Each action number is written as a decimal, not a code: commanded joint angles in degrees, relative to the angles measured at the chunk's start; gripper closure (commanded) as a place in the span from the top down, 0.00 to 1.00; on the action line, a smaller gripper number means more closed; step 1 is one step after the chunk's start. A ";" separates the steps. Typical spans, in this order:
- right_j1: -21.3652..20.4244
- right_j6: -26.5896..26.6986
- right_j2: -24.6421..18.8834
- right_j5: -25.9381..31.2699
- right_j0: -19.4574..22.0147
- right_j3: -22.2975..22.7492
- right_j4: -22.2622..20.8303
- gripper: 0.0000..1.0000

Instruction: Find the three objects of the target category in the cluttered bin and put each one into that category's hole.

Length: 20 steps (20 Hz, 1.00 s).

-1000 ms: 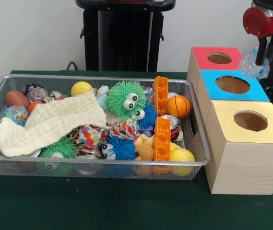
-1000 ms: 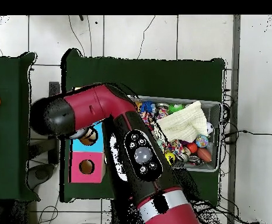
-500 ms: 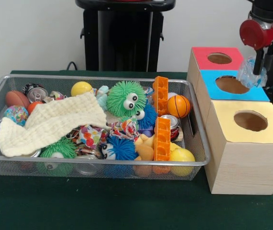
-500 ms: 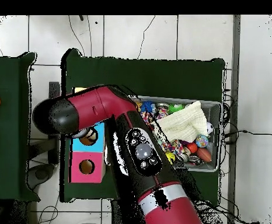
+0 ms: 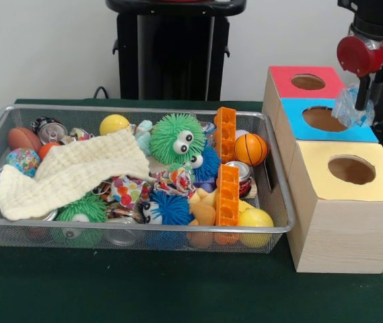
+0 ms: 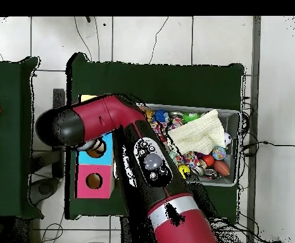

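While the gripper (image 5: 361, 101) hung over the blue box (image 5: 328, 121), it was clamped on a crumpled clear plastic bottle (image 5: 348, 108), held just above that box's hole (image 5: 326, 118). The wire bin (image 5: 275, 176) sat beside the boxes, full of toys.

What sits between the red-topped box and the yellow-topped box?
The blue-topped box sits between the red-topped box and the yellow-topped box, touching both, as the front view shows. A crumpled clear plastic piece hangs over its far right edge.
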<state>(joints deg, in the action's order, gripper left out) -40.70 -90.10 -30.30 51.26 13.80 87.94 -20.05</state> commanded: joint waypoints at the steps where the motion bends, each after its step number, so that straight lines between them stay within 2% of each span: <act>1: 2.67 -4.57 2.95 0.61 0.23 3.06 -0.39 0.00; 16: 3.13 -2.15 3.58 -0.58 1.48 5.15 -1.99 0.00; 20: 3.79 -2.91 4.53 -0.43 1.28 4.93 -2.30 0.00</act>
<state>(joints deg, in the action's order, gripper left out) -39.80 -90.10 -28.75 51.26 13.73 88.86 -20.44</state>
